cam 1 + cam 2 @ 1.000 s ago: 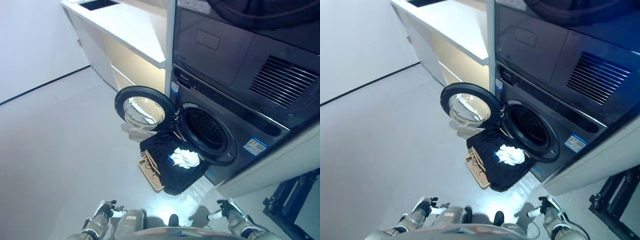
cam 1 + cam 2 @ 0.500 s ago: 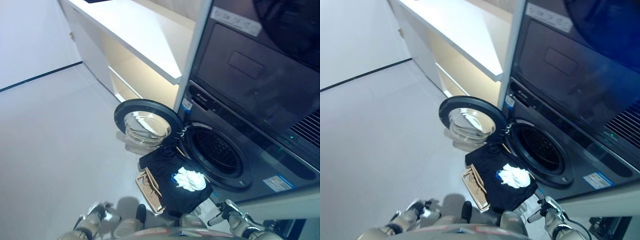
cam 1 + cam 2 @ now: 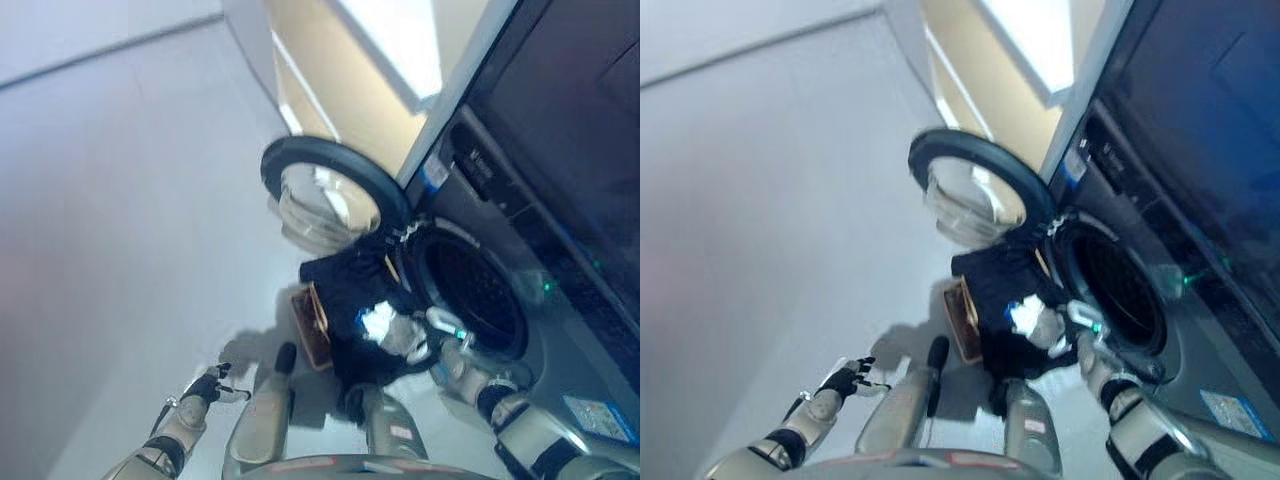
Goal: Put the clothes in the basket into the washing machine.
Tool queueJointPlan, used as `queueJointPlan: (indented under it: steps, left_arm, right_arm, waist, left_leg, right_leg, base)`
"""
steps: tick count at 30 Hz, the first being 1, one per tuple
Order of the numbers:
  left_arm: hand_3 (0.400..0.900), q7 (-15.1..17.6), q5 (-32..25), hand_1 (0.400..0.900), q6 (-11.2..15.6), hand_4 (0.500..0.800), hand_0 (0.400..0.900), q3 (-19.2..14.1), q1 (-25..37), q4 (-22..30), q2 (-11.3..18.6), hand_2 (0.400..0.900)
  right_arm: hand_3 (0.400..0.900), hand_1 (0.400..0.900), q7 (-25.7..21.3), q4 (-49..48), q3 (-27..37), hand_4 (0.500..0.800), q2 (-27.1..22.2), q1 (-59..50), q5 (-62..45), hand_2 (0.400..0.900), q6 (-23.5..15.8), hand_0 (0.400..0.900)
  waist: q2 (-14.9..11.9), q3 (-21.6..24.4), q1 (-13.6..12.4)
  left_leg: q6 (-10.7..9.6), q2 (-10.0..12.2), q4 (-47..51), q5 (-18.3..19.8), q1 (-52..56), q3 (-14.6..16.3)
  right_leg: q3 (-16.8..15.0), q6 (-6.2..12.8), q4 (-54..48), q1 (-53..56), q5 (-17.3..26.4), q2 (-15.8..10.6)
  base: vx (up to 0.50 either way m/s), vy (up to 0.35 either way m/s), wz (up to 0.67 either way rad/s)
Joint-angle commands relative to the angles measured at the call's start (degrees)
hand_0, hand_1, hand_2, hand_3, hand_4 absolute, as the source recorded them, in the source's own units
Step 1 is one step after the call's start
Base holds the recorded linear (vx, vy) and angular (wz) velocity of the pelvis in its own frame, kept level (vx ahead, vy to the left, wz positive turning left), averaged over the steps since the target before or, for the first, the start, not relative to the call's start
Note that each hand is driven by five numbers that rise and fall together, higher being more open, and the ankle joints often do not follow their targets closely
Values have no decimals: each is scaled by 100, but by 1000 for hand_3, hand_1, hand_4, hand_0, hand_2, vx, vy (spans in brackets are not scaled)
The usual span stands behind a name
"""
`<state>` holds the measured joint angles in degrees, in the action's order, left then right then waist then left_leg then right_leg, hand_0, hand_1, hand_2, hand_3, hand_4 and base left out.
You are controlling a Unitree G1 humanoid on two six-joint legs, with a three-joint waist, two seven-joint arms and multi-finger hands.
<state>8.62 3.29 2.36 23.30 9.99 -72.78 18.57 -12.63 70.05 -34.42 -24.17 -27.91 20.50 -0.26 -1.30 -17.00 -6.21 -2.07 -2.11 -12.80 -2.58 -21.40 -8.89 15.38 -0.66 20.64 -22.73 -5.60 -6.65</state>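
A tan basket [image 3: 310, 325] stands on the floor in front of the washing machine [image 3: 540, 330]. A black garment [image 3: 350, 290] with a white cloth on top is draped over the basket. The machine's round door [image 3: 330, 185] is swung open to the left, and the dark drum opening [image 3: 475, 300] is exposed. My right hand [image 3: 447, 345] reaches in from the lower right, fingers extended, right next to the white cloth at the basket's near right side. It also shows in the right eye view [image 3: 1090, 338]. My left hand [image 3: 207, 384] hangs low at the lower left, open and empty.
A white counter and cream cabinet [image 3: 330, 80] stand left of the machine, behind the open door. A second dark appliance [image 3: 560, 120] is stacked above the machine. Grey floor [image 3: 120, 200] spreads to the left.
The camera has moved closer and tilted. My right hand has come up from the lower right to the white cloth on the basket. My left hand stays low at the left.
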Motion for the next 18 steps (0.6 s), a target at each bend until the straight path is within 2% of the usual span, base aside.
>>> queueJointPlan:
  steps: [1,6,13,14,18]
  left_arm:
    - [900,342,-119,900,25,800,900,-113,-48,-48,325,900]
    - [900,503,-340,900,40,800,900,-123,229,-122,329,900]
    - [900,743,-597,900,66,800,900,-119,438,-85,242,900]
    - [900,769,-616,900,62,800,900,-124,464,-84,237,900]
    - [900,861,-758,900,98,800,900,-95,656,-56,188,900]
  right_arm:
    - [900,900,-316,-216,-272,800,-371,-161,54,900,-94,900]
    - [900,900,-414,-185,-489,800,-658,-680,266,900,-58,900]
    - [900,900,-599,41,-464,800,-964,-1106,311,900,47,900]
    - [900,900,-631,76,-484,800,-1008,-1154,340,900,59,900]
    - [900,900,-720,428,-582,800,-1181,-1437,428,900,136,900]
  waist:
    - [207,76,9]
    - [395,-97,-60]
    - [648,-236,-120]
    - [631,-246,-110]
    - [775,-336,-126]
  left_leg:
    - [154,-161,229,-190,-204,-66]
    - [117,-189,63,-236,-628,23]
    - [65,-263,-244,-235,-1179,100]
    - [41,-292,-349,-55,-1198,118]
    - [0,-344,-810,4,-1790,250]
  right_leg:
    - [-130,330,107,-127,532,-254]
    - [-238,272,412,-595,458,-267]
    - [-322,177,919,-1128,266,-343]
    - [-378,214,1072,-1154,64,-373]
    - [-456,133,1547,-1643,-87,-433]
  base:
    - [-46,-32,-6]
    - [-57,-16,-8]
    - [-20,-19,6]
    - [35,-54,15]
    - [-37,-10,8]
